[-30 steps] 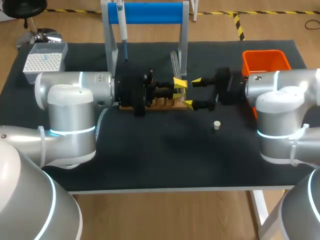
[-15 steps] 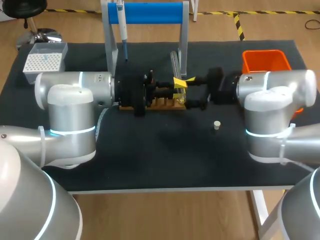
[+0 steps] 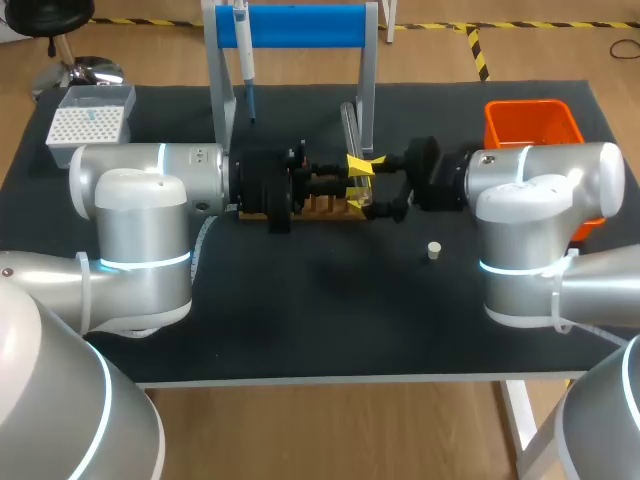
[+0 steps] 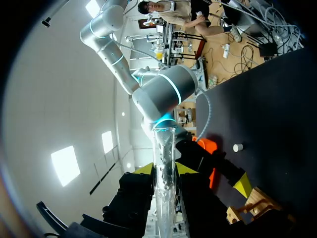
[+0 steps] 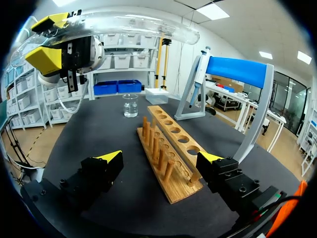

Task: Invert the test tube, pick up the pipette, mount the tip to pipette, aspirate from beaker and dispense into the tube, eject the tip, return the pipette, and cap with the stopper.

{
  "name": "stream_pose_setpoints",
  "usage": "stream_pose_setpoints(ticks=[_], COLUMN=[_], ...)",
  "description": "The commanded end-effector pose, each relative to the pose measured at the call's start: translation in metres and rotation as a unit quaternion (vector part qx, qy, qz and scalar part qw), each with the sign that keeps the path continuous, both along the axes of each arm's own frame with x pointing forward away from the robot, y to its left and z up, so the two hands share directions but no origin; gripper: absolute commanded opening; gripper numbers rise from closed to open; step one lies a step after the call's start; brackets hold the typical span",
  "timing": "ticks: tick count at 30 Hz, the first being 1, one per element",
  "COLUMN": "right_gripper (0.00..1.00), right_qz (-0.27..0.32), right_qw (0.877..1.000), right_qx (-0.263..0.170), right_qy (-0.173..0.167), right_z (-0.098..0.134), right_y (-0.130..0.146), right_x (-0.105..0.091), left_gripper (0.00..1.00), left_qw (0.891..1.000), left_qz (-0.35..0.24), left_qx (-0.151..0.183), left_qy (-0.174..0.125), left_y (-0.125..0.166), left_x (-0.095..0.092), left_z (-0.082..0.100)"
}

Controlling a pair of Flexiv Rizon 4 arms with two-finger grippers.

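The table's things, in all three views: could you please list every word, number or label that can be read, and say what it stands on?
None can be read.
The beaker may carry marks, but they are too small to tell.
The pipette, tip box, wooden rack, orange bin, test tube and stopper show no legible print.

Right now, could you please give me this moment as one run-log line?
left tool: shut on test tube | right tool: open, by wooden rack | pipette: on stand | stopper: on table
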State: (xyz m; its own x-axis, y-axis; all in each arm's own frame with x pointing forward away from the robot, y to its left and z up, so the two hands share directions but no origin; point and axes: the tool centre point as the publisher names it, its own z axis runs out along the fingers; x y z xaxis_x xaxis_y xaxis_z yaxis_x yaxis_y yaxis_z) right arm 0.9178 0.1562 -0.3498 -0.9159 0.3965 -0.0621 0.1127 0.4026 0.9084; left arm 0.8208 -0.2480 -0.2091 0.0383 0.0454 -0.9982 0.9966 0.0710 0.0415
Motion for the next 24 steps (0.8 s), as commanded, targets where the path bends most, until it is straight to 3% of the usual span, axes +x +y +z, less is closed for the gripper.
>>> stream_pose_setpoints(ticks=[1,9,14,15,16,18,22,24], right_gripper=[1.00,1.00,1.00,1.00,1.00,1.00,1.00,1.00], right_qz=[0.000,0.000,0.000,0.000,0.000,0.000,0.000,0.000], right_qw=[1.000,1.000,1.000,1.000,1.000,1.000,1.000,1.000], right_qx=[0.000,0.000,0.000,0.000,0.000,0.000,0.000,0.000], right_qy=[0.000,0.000,0.000,0.000,0.000,0.000,0.000,0.000], right_z=[0.000,0.000,0.000,0.000,0.000,0.000,0.000,0.000], right_y=[0.000,0.000,0.000,0.000,0.000,0.000,0.000,0.000], right_x=[0.000,0.000,0.000,0.000,0.000,0.000,0.000,0.000], left_gripper=[0.00,0.00,0.00,0.00,0.00,0.00,0.00,0.00], left_qw=[1.000,1.000,0.990,0.982,0.980,0.966,0.945,0.924], left_qz=[0.001,0.001,-0.042,-0.050,-0.038,-0.037,-0.026,-0.023], left_qx=[0.001,0.001,-0.044,-0.056,-0.060,-0.063,-0.057,-0.063], left_qy=[-0.001,-0.001,0.124,0.171,0.185,0.249,0.322,0.377], left_y=[-0.001,-0.001,0.013,0.018,0.021,0.027,0.028,0.029], left_x=[0.000,0.000,0.031,0.040,0.044,0.054,0.065,0.071], left_z=[0.000,0.000,-0.008,-0.006,-0.004,0.002,0.014,0.018])
